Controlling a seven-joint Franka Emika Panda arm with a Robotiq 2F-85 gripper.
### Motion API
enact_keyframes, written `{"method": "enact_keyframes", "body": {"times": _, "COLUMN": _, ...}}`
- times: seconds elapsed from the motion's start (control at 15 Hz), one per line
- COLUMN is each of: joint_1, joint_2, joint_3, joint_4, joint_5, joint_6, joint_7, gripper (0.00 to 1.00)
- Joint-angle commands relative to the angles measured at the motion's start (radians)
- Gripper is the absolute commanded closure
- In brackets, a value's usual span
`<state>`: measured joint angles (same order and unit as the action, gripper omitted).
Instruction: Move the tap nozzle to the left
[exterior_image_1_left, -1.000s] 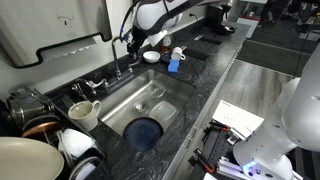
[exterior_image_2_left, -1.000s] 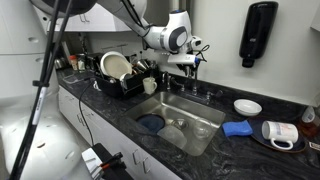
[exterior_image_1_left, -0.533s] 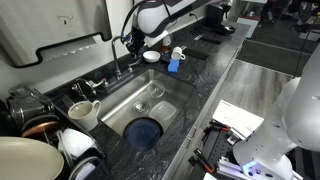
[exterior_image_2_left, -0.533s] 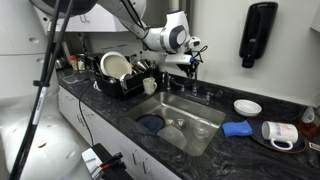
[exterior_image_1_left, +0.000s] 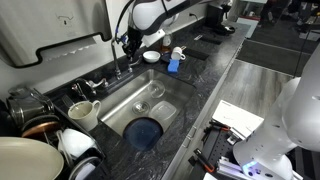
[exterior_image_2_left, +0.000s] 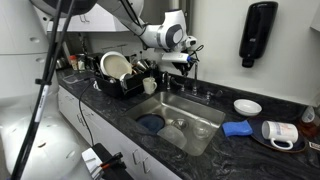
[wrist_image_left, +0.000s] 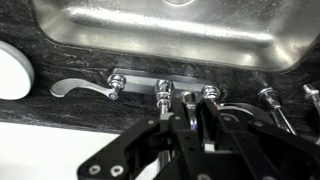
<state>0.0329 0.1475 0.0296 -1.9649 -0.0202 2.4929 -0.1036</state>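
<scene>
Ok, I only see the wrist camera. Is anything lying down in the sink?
Observer: Yes, a round blue dish lies at the bottom of the sink.
Operator: What's next to the sink?
Observer: A dish rack full of plates stands on the counter beside it.
Operator: Anything higher up?
Observer: A black soap dispenser hangs on the wall.

A dark speckled stone worktop (exterior_image_2_left: 262, 156) runs along a plain white wall (exterior_image_2_left: 220, 30), where 1 black dispenser (exterior_image_2_left: 258, 33) hangs above its back edge. White cabinet fronts (exterior_image_2_left: 88, 122) stand under the front edge, over pale floor (exterior_image_2_left: 22, 145).
</scene>
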Motion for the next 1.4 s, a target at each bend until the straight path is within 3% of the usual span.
{"method": "enact_keyframes", "body": {"times": 0.0, "joint_1": 0.009, "joint_2": 0.007, "joint_3": 0.044, "joint_4": 0.014, "joint_5": 0.070, "joint_6": -0.052, "joint_7": -0.078, "gripper": 0.94}}
{"method": "enact_keyframes", "body": {"times": 0.2, "joint_1": 0.013, "joint_2": 0.011, "joint_3": 0.049, "joint_4": 0.024, "joint_5": 0.055, "joint_6": -0.073, "joint_7": -0.076, "gripper": 0.94}}
{"method": "enact_keyframes", "body": {"times": 0.27, "joint_1": 0.016, "joint_2": 0.010, "joint_3": 0.046, "joint_4": 0.027, "joint_5": 0.040, "joint_6": -0.089, "joint_7": -0.059, "gripper": 0.51}}
{"method": "enact_keyframes", "body": {"times": 0.4, "joint_1": 0.023, "joint_2": 0.007, "joint_3": 0.040, "joint_4": 0.030, "joint_5": 0.007, "joint_6": -0.130, "joint_7": -0.025, "gripper": 0.43}}
{"method": "enact_keyframes", "body": {"times": 0.8, "joint_1": 0.046, "joint_2": -0.087, "joint_3": 0.033, "joint_4": -0.034, "joint_5": -0.100, "joint_6": -0.338, "joint_7": 0.118, "gripper": 0.02}}
{"method": "enact_keyframes", "body": {"times": 1.33, "joint_1": 0.036, "joint_2": -0.246, "joint_3": 0.032, "joint_4": -0.061, "joint_5": -0.031, "joint_6": -0.733, "joint_7": 0.065, "gripper": 0.00}}
